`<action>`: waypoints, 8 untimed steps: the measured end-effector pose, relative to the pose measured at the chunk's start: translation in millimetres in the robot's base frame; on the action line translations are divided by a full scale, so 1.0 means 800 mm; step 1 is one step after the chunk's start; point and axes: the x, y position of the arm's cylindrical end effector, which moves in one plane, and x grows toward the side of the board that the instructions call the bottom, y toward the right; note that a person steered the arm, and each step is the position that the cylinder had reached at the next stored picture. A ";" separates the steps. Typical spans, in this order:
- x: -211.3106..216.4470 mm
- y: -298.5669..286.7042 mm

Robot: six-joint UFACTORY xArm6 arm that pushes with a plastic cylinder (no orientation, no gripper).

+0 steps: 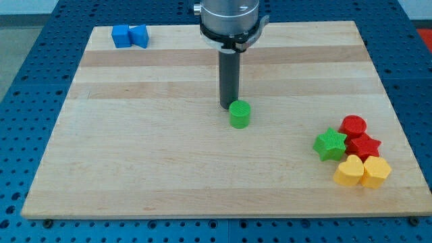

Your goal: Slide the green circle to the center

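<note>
While the rod stands upright over mid-board, its tip (pixel 228 106) sits right at the green circle (pixel 239 115), on the circle's upper-left side. Touching or a hair apart, can't tell from here. No jaws on this rig, so nothing is spread or pinched: it's a bare rod end, free, carrying nothing.

Green circle is roughly at the middle of the wooden board (pixel 135 169), maybe slightly toward the view's right. My read: task is nearly done or done, only a small nudge left if any.

Handling guess: small, rigid, light puck, flat base on smooth wood, so it should slide easily and may overshoot. Round side means an off-centre push will make it roll off the tip sideways. Contact should go on the side wall, straight through its centre line, slow.

Other blocks are well apart: two blue blocks (pixel 130 36) at the view's top left; green star (pixel 329 144), red circle (pixel 353 125), red star (pixel 365 146), two yellow blocks (pixel 363 171) clustered at the view's lower right.
</note>
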 end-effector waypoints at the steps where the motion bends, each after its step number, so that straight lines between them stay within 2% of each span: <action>1: 0.024 -0.006; 4: 0.103 -0.015; 6: 0.105 0.014; 8: 0.064 0.015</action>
